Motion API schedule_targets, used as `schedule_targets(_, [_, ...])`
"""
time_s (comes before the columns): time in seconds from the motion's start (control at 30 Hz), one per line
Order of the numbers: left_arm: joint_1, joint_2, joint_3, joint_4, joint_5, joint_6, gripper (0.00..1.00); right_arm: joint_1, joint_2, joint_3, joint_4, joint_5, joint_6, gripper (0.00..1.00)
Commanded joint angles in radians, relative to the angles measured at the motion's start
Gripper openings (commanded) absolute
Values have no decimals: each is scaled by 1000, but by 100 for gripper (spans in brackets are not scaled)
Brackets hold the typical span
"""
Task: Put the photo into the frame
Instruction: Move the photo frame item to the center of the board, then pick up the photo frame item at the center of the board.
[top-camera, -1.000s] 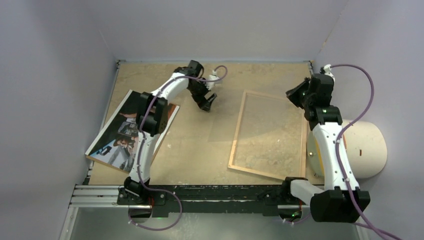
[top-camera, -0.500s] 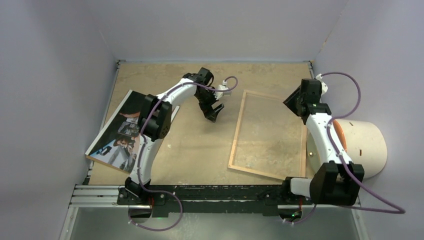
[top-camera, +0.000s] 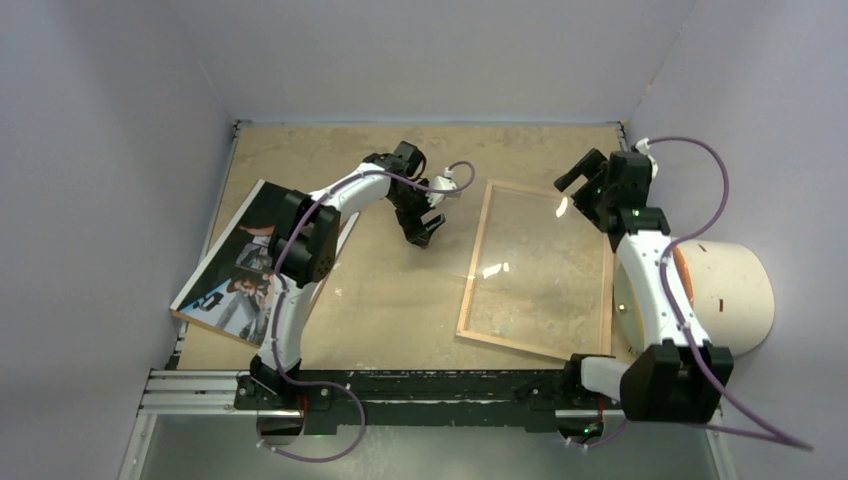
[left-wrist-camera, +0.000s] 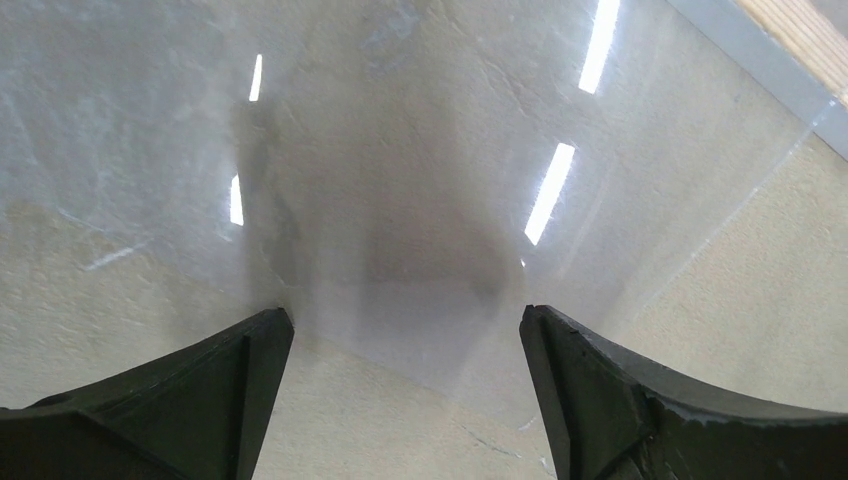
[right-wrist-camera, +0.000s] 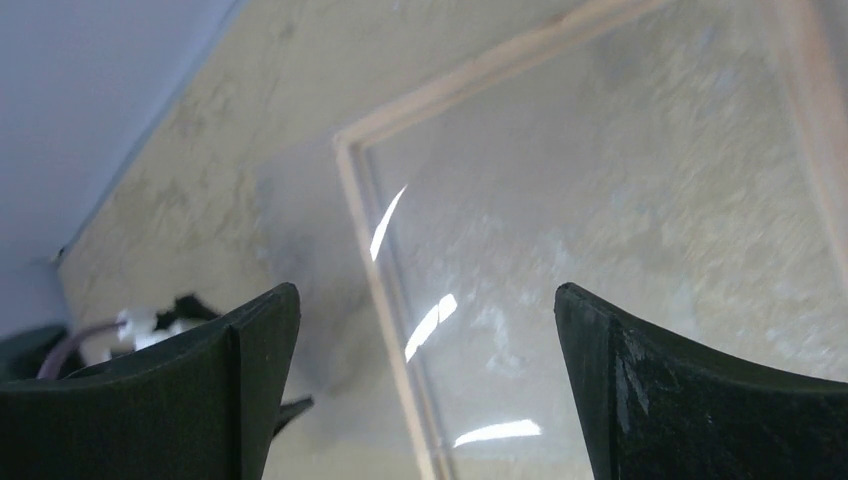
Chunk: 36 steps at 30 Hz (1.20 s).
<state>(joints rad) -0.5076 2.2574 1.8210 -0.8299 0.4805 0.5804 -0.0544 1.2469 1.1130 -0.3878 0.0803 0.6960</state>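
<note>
Right end effector (right-wrist-camera: 425, 295) has gone from closed to wide and empty over the far right corner of the frame (top-camera: 475, 260), left end effector (left-wrist-camera: 405, 315) stands wide over the clear sheet (left-wrist-camera: 400, 150), and the photo (top-camera: 235, 270) at the left edge of the counter (top-camera: 400, 300) awaits loading.

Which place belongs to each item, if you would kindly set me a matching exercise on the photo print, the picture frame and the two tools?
Items
1. dark glossy rectangular photo print
2. thin-railed light wood picture frame
3. left tool
4. right tool

Places
A. above the frame's far rail, near its right end, open
B. at the table's left side
C. flat, right of the table's middle
D. between photo and frame, open

Pairs: 1-B, 2-C, 3-D, 4-A
</note>
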Motion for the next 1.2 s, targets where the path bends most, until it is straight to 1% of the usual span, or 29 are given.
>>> schedule_targets(0.0, [-5, -22, -87, -69, 52, -18, 91, 118, -171, -208, 1, -188, 186, 99])
schedule_targets(0.03, [-5, -30, -97, -69, 64, -21, 91, 192, -227, -266, 4, -181, 242, 99])
schedule_targets(0.13, [-4, -48, -120, -68, 97, -27, 91, 349, -354, -464, 84, -188, 507, 99])
schedule_targets(0.23, [-4, -59, -137, -70, 104, -23, 90, 524, -436, -598, 149, -115, 717, 99])
schedule_targets(0.33, [4, -69, -147, -75, 111, -19, 90, 673, -440, -652, 167, -16, 852, 99])
schedule_targets(0.47, [10, -66, -146, -87, 118, -17, 89, 819, -332, -671, 246, 113, 965, 99])
schedule_targets(0.57, [12, -65, -141, -95, 119, -13, 89, 855, -215, -667, 282, 183, 1000, 99])
schedule_targets(0.63, [12, -63, -141, -103, 117, -6, 88, 868, -178, -675, 296, 251, 1031, 98])
schedule_targets(0.83, [12, -55, -135, -123, 111, 11, 86, 884, -164, -757, 337, 461, 1143, 96])
schedule_targets(0.97, [12, -49, -125, -140, 122, 19, 85, 884, -179, -840, 445, 589, 1207, 94])
schedule_targets(1.03, [11, -46, -120, -144, 124, 17, 85, 884, -166, -867, 496, 634, 1229, 93])
schedule_targets(1.17, [10, -40, -115, -158, 134, 19, 84, 885, -102, -905, 602, 662, 1284, 90])
